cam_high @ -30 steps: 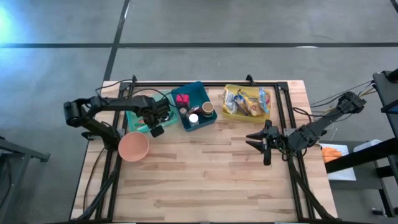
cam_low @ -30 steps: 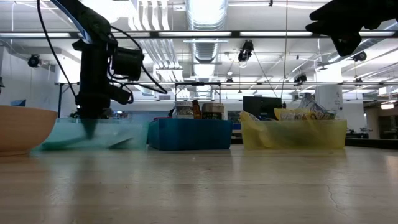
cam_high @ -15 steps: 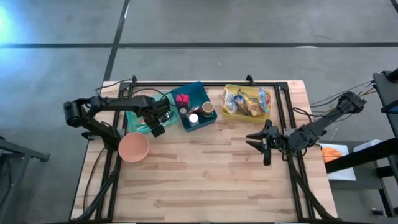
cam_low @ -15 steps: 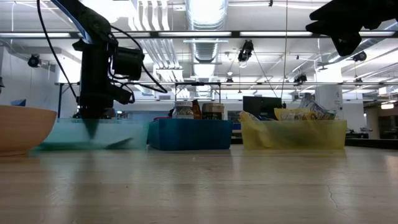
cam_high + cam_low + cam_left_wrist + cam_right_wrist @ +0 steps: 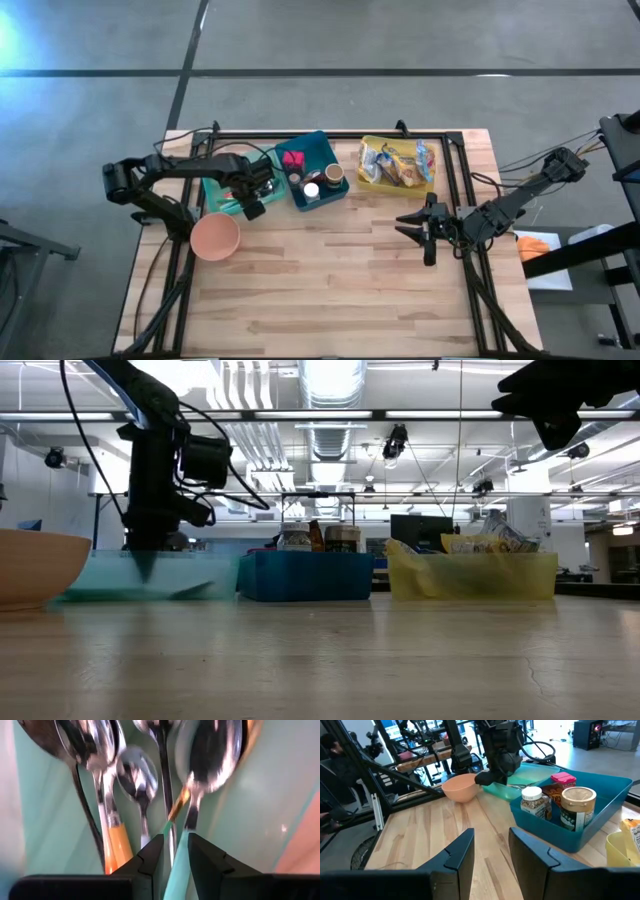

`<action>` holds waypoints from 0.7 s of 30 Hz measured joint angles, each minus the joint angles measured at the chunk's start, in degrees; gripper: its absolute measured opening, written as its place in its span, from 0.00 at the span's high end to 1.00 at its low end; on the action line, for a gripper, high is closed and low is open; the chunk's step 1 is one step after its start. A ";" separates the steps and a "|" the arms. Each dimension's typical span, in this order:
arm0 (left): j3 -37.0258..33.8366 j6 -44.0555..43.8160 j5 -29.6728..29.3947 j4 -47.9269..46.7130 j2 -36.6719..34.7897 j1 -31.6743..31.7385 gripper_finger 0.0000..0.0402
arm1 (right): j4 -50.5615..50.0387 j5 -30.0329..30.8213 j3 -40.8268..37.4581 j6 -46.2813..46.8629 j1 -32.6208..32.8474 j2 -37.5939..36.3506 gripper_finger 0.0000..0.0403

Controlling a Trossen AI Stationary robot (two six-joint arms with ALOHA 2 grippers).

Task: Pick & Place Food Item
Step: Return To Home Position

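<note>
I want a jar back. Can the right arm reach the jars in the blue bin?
Probably yes: the right gripper is open, only bare table lies between, and the jars stand uncovered.

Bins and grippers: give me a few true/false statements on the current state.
1. The left gripper reaches down into the green bin. True.
2. The blue bin holds only spoons. False: it holds jars; the spoons lie in the green bin.
3. The right gripper is open and holds nothing. True.
4. The peach bowl sits inside the yellow bin. False: it stands on the table, next to the green bin.
</note>
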 joint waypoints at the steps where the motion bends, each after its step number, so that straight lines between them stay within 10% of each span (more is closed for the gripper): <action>1: 0.40 0.70 0.00 -1.41 0.00 0.00 0.77 | 0.00 0.00 0.00 0.00 -0.01 0.00 0.70; 12: 11.42 1.77 2.03 -14.28 -0.86 -1.99 0.77 | 0.02 0.00 0.00 0.00 -0.01 -0.02 0.70; 21: 16.78 4.68 -2.64 -13.71 -12.04 -15.53 0.77 | -0.02 0.00 0.00 0.00 0.00 0.00 0.70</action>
